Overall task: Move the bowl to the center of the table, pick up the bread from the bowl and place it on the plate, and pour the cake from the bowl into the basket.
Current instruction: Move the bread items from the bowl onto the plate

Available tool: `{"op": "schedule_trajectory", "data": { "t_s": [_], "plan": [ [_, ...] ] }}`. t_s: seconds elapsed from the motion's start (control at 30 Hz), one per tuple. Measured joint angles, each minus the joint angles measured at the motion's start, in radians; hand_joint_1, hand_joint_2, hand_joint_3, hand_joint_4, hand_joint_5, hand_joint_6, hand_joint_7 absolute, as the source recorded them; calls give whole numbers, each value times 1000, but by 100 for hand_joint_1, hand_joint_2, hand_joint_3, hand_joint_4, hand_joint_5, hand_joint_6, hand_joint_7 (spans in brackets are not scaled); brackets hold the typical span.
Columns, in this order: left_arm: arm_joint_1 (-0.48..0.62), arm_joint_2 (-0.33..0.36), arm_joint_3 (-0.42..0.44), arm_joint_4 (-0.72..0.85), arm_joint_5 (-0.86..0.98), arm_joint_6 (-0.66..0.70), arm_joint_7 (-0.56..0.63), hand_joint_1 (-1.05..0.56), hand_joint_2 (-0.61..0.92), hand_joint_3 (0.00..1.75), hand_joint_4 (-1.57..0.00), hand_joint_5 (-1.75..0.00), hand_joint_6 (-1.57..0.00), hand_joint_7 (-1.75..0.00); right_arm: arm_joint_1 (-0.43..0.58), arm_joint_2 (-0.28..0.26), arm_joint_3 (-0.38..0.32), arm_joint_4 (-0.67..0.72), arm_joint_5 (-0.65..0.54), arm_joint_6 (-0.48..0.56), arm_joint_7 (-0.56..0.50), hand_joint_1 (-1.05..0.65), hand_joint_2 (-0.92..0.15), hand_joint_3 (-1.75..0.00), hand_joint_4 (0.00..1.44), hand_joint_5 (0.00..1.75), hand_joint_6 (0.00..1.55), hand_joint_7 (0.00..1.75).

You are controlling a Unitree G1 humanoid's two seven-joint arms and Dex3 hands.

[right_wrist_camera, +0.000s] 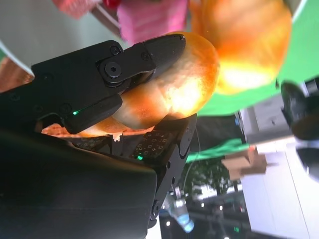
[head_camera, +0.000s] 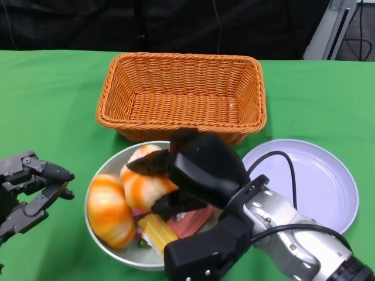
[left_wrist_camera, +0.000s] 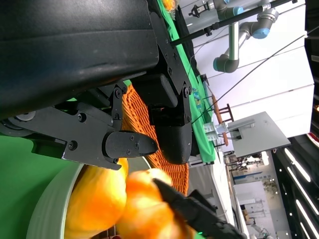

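Right hand (head_camera: 196,175) clamped on bread roll (head_camera: 146,182) over bowl (head_camera: 105,170), mid-frame; left hand (head_camera: 29,187) empty, fingers nearly together. Plate (head_camera: 328,193), basket (head_camera: 181,88) unfilled; cake unpoured.

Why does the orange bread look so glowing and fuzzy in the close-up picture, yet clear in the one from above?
Right wrist view: the orange-and-white bread roll, gripped by the black right hand, sits very near the lens, so it blurs and glare whitens it. Head view: evenly lit and sharp across the pale round bowl and woven orange basket.
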Motion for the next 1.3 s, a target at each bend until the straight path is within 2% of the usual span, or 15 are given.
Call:
{"op": "schedule_trajectory", "data": {
  "t_s": [0.07, 0.13, 0.37, 0.53, 0.57, 0.73, 0.83, 1.03, 1.3],
  "plan": [
    [0, 0, 0, 1, 0, 0, 0, -14, 92, 32, -77, -128, -94, -78, 16, -1, -36, -51, 43, 0, 15, -28, -92, -3, 76, 126, 115, 6],
    [0, 0, 1, 4, -1, 0, 0, -14, 92, 32, -77, -128, -93, -78, 24, -3, -72, -103, 81, 1, 35, -27, -92, -1, 78, 122, 116, 6],
    [-1, 0, 0, 5, 0, -1, 0, -13, 92, 31, -77, -128, -93, -78, 126, -66, -142, -304, 145, -4, 119, -24, -92, -2, 83, 121, 119, 6],
    [-1, 1, 0, 4, -1, 0, 2, -13, 92, 30, -77, -129, -94, -77, 250, -128, -208, -476, 181, 3, 187, -20, -88, 0, 84, 122, 120, 6],
    [-1, 1, 0, 4, -1, 0, 3, -13, 92, 29, -77, -129, -94, -77, 267, -137, -220, -495, 184, 4, 202, -17, -87, 0, 87, 127, 122, 8],
    [-7, 1, 1, 8, 0, -1, 3, -14, 92, 29, -77, -129, -94, -76, 392, -204, -312, -600, 234, -4, 242, -17, -88, -1, 86, 123, 121, 6],
    [-8, 2, 1, 9, 2, -1, 3, -13, 92, 30, -77, -128, -95, -75, 452, -237, -360, -617, 258, -6, 255, -12, -87, -1, 86, 113, 121, 5],
    [-11, 2, 0, 14, 5, -1, 3, -13, 92, 31, -77, -129, -95, -74, 509, -268, -436, -614, 258, 9, 262, -12, -87, 0, 88, 107, 121, 3],
    [-17, 2, 0, 31, 8, -2, 3, -13, 92, 30, -77, -128, -96, -73, 507, -275, -480, -461, 251, 1, 220, -9, -86, 0, 91, 97, 120, 2]
  ]
}}
